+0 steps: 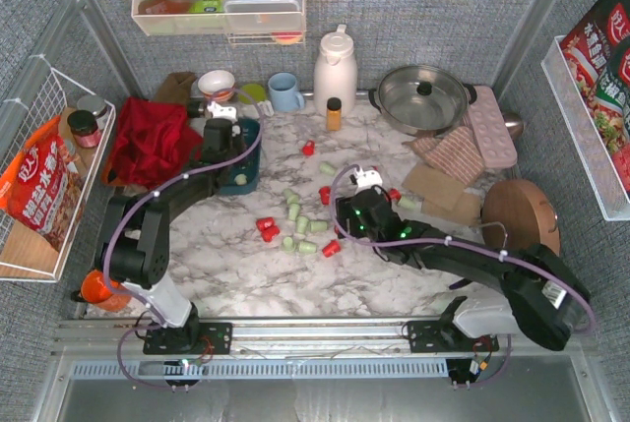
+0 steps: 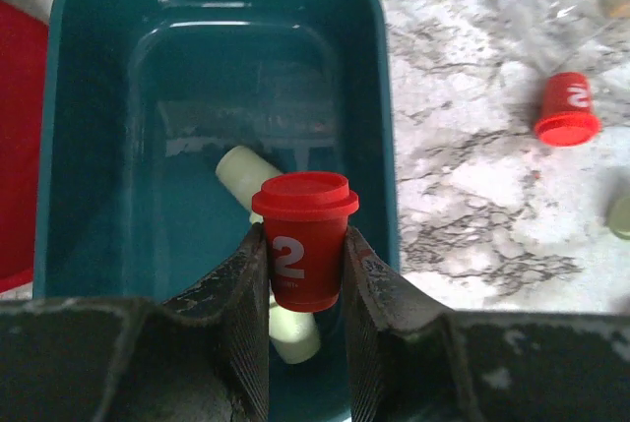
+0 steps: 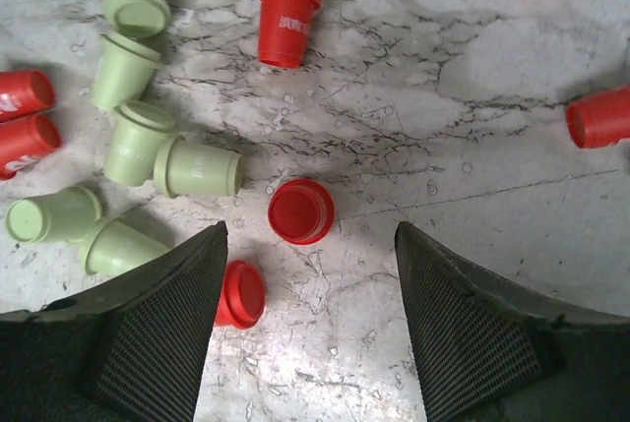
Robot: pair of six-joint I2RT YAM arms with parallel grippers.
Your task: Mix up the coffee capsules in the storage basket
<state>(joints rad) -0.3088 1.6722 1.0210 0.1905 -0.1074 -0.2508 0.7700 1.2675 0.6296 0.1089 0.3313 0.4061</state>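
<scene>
— What's the left arm up to over there?
— It reaches forward from its base with the elbow bent high. The left gripper (image 1: 224, 133) points down over the storage basket (image 1: 248, 174), at the back left of the marble table (image 1: 226, 270).
— Has it got anything?
— Yes. Its two dark ribbed fingers (image 2: 241, 294) pinch a red capsule (image 2: 305, 208), closed to just the width of its body. The lid is up and there's a white 2 on its side. It hangs within the basket's walls, above the floor.
— And the basket itself?
— Glossy teal plastic with rounded corners and low walls. Two pale green capsules (image 2: 246, 174) lie on their sides in it, beneath the red one.
— The right arm?
— Stretched low across the table towards the middle, wrist turned down. The right gripper (image 3: 307, 240) is spread wide with nothing between its textured pads, poised over an upright red pod (image 3: 301, 211).
— The rest?
— The loose capsules (image 1: 300, 225) are scattered on the marble around that gripper. They're little tapered cups with rimmed lids, the mint ones clustered together and the red ones dotted about, most tipped over.
</scene>
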